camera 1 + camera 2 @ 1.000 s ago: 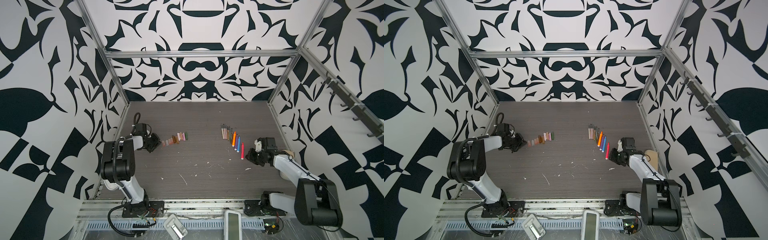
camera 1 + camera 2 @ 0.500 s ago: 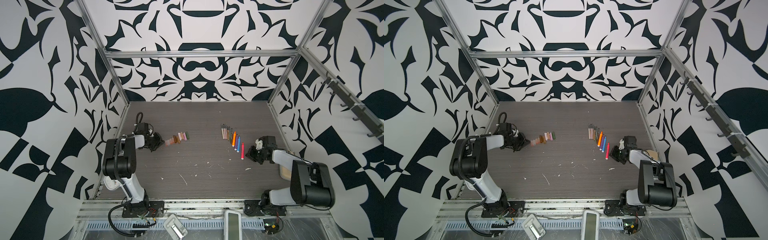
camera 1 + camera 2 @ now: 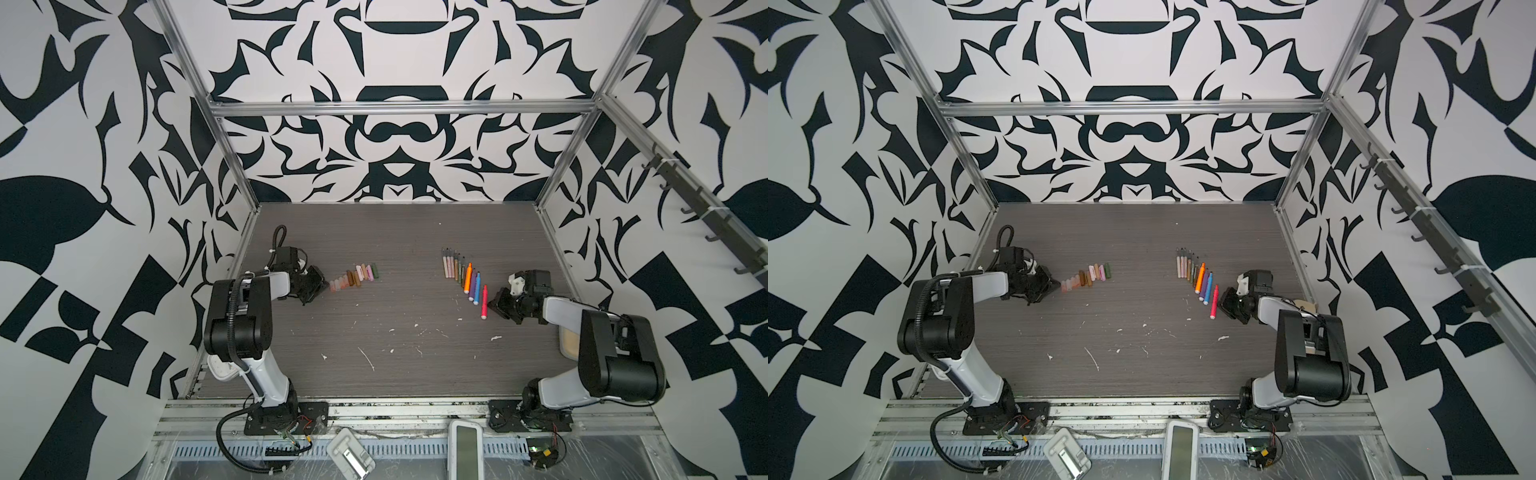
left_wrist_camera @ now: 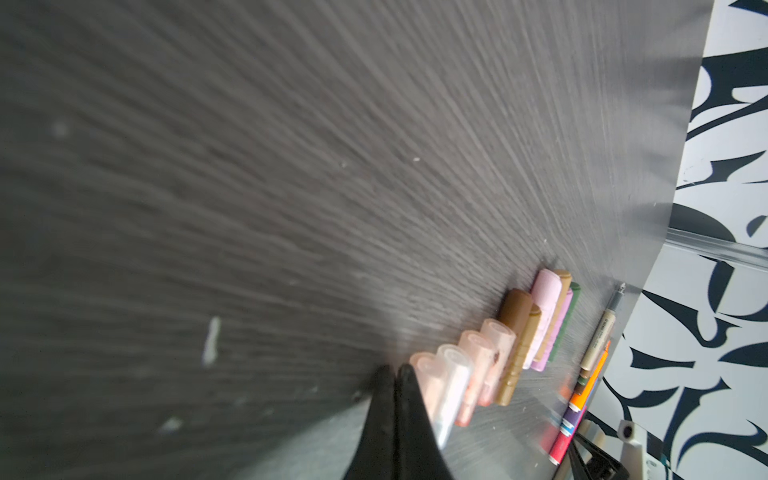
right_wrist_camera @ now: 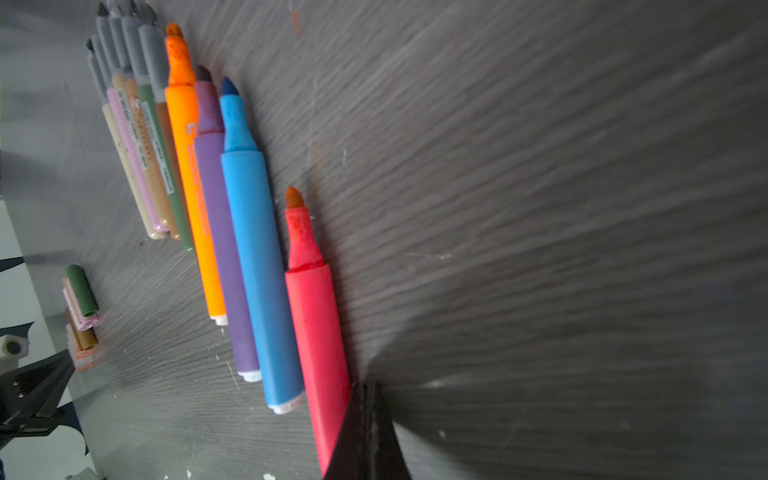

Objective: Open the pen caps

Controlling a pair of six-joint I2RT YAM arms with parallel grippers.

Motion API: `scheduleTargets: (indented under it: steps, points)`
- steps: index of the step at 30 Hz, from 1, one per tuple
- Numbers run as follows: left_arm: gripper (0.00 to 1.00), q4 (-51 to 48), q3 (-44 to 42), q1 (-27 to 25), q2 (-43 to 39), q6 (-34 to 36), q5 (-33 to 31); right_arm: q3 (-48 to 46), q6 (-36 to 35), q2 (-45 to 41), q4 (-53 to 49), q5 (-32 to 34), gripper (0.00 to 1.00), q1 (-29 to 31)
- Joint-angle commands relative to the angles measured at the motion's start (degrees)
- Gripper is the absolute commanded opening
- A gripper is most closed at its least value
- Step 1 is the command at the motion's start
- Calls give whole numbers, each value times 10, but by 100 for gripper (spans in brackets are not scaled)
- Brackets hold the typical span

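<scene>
**A:** Checked the left gripper and the right gripper: pinched fully together, gripping nothing.

**B:** Yep. Sitting low at the row ends, probably to nudge both neat lines tighter.

**A:** Spotted the pen caps lined up just beside the left tips, nearly touching at the peach end.

**B:** And the pens bare-tipped, fanned beside the right tips, starting with the red pen. Sorted well apart across the table, so looks basically done.
</scene>
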Motion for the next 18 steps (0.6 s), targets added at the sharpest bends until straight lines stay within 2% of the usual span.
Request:
scheduleTargets:
  steps: [1, 9, 14, 18]
  points:
    - [0, -50, -35, 5, -12, -8, -55, 4, -4, 17, -16, 0, 0, 0]
    - [0, -35, -74, 11, -81, -8, -74, 14, -8, 32, -12, -12, 3, -1]
    - [0, 9, -126, 17, -175, -17, -103, 22, -10, 44, -12, -16, 6, -2]
    - [7, 36, -155, 21, -268, -12, -160, 17, -7, 23, -17, 6, 6, -8]
